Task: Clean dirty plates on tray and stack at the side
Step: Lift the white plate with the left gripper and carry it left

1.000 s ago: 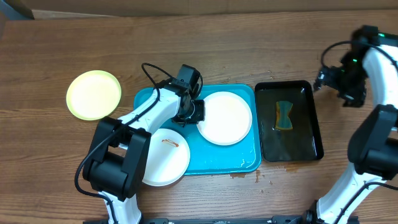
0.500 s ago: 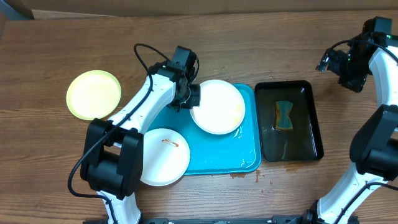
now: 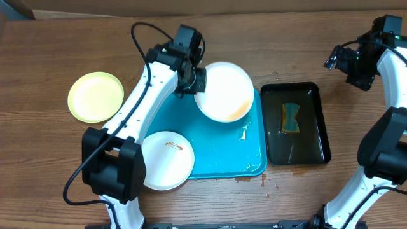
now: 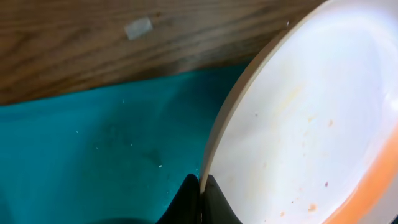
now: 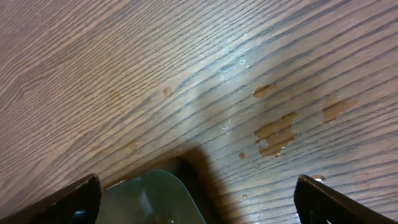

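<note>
Roughly a third done, I judge: the pale yellow-green plate [image 3: 95, 97] lies on the tabletop [image 3: 51, 165] at the left, off the tray [image 3: 216, 152]; the left end effector [image 4: 200, 193] clamps a white plate [image 3: 224, 100] by its rim above the tray; the smeared white plate [image 3: 166, 160] waits at the tray's near corner; the right end effector [image 5: 199, 196] gapes, empty

There are three plates. Two are white: the far white plate [image 3: 224, 91] in the middle and the near white plate [image 3: 166, 160] at the near left. One is the yellow plate [image 3: 96, 97], far left on the desk [image 3: 51, 51]. There are two trays: one blue tray [image 3: 222, 152] and one black tray [image 3: 315, 137] to its right. One sponge [image 3: 290, 117] lies in the black tray. There are two arms: the left arm [image 3: 143, 95] and the right arm [image 3: 393, 70].
</note>
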`<state>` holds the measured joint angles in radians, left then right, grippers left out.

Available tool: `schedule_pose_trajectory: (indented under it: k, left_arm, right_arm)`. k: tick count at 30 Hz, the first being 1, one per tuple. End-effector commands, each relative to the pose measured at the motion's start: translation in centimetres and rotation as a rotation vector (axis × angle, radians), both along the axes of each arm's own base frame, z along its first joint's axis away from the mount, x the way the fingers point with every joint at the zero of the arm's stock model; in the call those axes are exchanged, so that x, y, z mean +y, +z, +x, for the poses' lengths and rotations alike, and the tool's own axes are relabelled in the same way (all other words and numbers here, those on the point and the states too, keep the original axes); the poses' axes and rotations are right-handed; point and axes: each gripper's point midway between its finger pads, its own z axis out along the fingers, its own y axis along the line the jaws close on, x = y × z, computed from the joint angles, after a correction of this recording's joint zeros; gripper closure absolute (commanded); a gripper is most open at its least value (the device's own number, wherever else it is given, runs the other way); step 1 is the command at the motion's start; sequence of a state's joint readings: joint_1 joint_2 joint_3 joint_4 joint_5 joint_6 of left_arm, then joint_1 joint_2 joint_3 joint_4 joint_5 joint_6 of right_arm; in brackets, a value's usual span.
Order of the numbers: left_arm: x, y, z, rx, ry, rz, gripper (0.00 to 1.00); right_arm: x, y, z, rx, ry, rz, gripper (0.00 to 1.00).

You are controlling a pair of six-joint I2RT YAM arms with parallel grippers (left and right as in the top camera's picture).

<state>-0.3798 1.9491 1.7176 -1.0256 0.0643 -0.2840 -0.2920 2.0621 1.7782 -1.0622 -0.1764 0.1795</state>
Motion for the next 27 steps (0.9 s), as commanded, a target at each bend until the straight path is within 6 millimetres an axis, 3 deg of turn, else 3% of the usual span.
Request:
schedule_pose_trajectory:
  k: [1, 13, 23, 27]
  left_arm:
    - [-1.7, 2.0, 1.0, -0.082, -0.045, 0.039, 0.96]
    - [-9.4, 4.2, -1.2, -0.325, -0.187, 0.254, 0.96]
    - [-16.3, 8.8, -5.3, -0.677, -0.270, 0.470, 0.96]
    - [-18.2, 10.3, -6.8, -0.774, -0.289, 0.505, 0.96]
  right_arm:
    - [0.0, 1.4, 0.4, -0.039, 0.003, -0.007, 0.00]
    - [0.0, 1.4, 0.4, -0.039, 0.003, -0.007, 0.00]
    - [0.0, 1.4, 0.4, -0.039, 0.003, -0.007, 0.00]
    - [0.0, 1.4, 0.4, -0.039, 0.003, -0.007, 0.00]
